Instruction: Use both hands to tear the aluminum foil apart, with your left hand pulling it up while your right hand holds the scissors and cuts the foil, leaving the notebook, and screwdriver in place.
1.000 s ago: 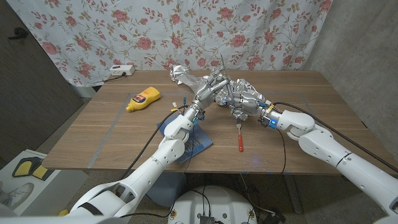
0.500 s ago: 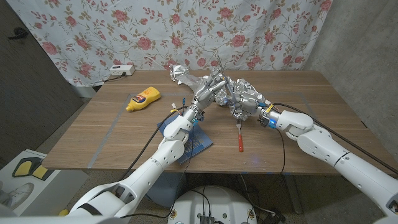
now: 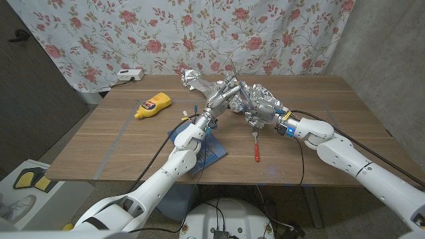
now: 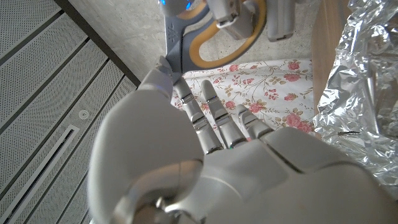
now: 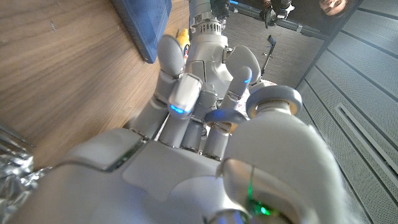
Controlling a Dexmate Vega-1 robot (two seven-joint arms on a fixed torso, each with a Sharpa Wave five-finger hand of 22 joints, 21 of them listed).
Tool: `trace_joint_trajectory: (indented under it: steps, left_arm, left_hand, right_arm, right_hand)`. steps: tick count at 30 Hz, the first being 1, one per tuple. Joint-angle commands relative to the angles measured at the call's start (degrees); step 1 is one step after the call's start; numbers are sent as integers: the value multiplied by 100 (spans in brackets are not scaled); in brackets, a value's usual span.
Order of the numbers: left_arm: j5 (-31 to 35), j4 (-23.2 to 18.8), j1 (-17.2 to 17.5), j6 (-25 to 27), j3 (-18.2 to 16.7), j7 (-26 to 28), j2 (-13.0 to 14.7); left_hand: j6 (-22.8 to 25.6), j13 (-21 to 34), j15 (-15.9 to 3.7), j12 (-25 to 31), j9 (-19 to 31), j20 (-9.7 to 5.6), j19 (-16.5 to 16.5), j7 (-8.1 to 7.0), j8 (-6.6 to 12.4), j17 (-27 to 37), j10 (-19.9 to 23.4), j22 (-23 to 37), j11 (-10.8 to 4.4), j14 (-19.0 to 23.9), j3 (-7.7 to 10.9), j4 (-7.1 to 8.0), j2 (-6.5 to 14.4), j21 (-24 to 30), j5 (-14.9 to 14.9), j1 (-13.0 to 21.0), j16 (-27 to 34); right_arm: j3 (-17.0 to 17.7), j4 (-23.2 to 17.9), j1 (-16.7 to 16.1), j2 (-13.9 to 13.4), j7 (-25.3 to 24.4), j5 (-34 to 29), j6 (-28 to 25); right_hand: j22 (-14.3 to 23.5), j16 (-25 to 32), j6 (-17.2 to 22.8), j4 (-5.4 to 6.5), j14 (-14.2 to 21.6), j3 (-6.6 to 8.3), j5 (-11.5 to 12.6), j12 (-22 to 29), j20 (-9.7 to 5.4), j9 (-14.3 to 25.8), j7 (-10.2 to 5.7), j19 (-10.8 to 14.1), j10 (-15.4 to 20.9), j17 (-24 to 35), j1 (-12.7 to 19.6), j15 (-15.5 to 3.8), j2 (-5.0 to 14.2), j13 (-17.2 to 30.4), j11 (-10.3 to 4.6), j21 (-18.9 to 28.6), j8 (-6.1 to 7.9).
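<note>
Your wooden bench (image 3: pixel 133 143) carries everything here, with a floral curtain (image 3: pixel 166 33) hanging behind it. The crumpled silver aluminum foil (image 3: pixel 262 96) is the biggest thing on it, a long wrinkled mass running from the far middle of the bench toward your right arm; in the left wrist view its creased surface (image 4: pixel 360 93) lies just beside your left hand. Your left hand (image 3: pixel 226 95) is raised at the foil's middle, its fingers up by the scissors and clear of the wrinkles, though the contact itself is hard to make out. Your right hand (image 3: pixel 260 114) sits just beside it, closed around the scissors (image 3: pixel 239 83), whose thin blades poke upward above the foil; in the left wrist view the grey and yellow handle loop (image 4: pixel 214 37) shows with your fingers through it. The dark blue notebook (image 3: pixel 207 147) lies near the front edge, mostly hidden under your left forearm. The red-handled screwdriver (image 3: pixel 255 147) lies on the bench below your right hand, apart from it. A yellow bottle (image 3: pixel 153 106) lies on its side toward the left, well apart from the foil. A white power strip (image 3: pixel 130 75) sits at the far left edge.
</note>
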Motion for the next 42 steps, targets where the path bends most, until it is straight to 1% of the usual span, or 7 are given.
trace_joint_trajectory:
  steps: [1,9,11,13,15,29,42]
  left_arm:
    - [38,-96,60,19,-9,105,47]
    - [17,-10,39,-82,-2,-77,49]
    - [-35,101,22,-204,-16,-226,-7]
    - [-81,141,24,-242,-32,-299,-32]
    - [-87,169,17,-270,-39,-344,-33]
    - [-162,100,109,-372,-133,-379,-23]
    - [-73,-503,357,-432,-271,-59,301]
  left_hand:
    - [-33,1256,-97,21,19,55,3,14,-10,-43,35,13,-40,-95,177,94,73,20,33,-32,-67]
    - [-439,922,40,-647,8,175,-75,58,0,-555,-813,19,12,-656,101,309,-99,20,29,-783,-564]
    - [-720,716,142,-1179,-3,197,-178,5,10,-845,-1374,26,84,-1041,-78,445,-283,13,16,-1356,-603]
    - [-1061,594,382,-1557,-12,265,-294,114,-4,-1102,-1735,32,215,-1492,-497,782,-567,10,-42,-2318,-590]
    - [-1148,555,472,-1678,-18,294,-362,91,0,-1197,-1872,33,276,-1677,-667,867,-735,1,-17,-2615,-607]
    - [-1145,520,548,-1745,-26,311,-415,19,29,-1328,-1866,34,288,-1872,-864,969,-913,1,9,-2961,-599]
    - [-1084,510,556,-1757,-29,303,-401,-36,54,-1397,-1821,34,264,-1908,-924,998,-960,15,32,-3070,-582]
  right_arm:
    - [-26,1,15,25,29,7,-20]
    - [-36,55,16,87,77,116,-65]
    - [-28,74,8,110,82,160,-72]
    - [-21,109,6,145,123,226,-73]
    - [-24,104,11,142,111,209,-84]
    - [105,189,-103,336,37,630,-213]
    - [327,-52,-287,321,-340,932,-481]
  right_hand:
    - [0,59,65,0,82,-26,52,994,-285,6,100,41,1219,6,-31,-164,6,3,-1097,22,41]
    - [-52,98,56,17,72,-64,74,994,-285,8,108,55,1232,5,-80,-164,-9,4,-1097,24,58]
    - [-91,103,62,25,70,-74,80,993,-285,1,107,38,1232,4,-96,-164,-9,4,-1097,1,60]
    - [-114,107,59,37,67,-86,87,992,-286,-15,107,63,1231,4,-117,-164,-6,4,-1096,4,54]
    - [-115,108,54,45,66,-95,89,992,-285,-16,113,62,1230,3,-134,-164,-8,4,-1096,7,54]
    - [-262,120,47,117,62,-174,129,988,-289,-96,142,87,1205,3,-268,-164,2,2,-1095,-31,23]
    - [97,138,28,147,123,-198,160,989,-284,-171,212,169,1195,6,-300,-166,54,4,-1092,249,-17]
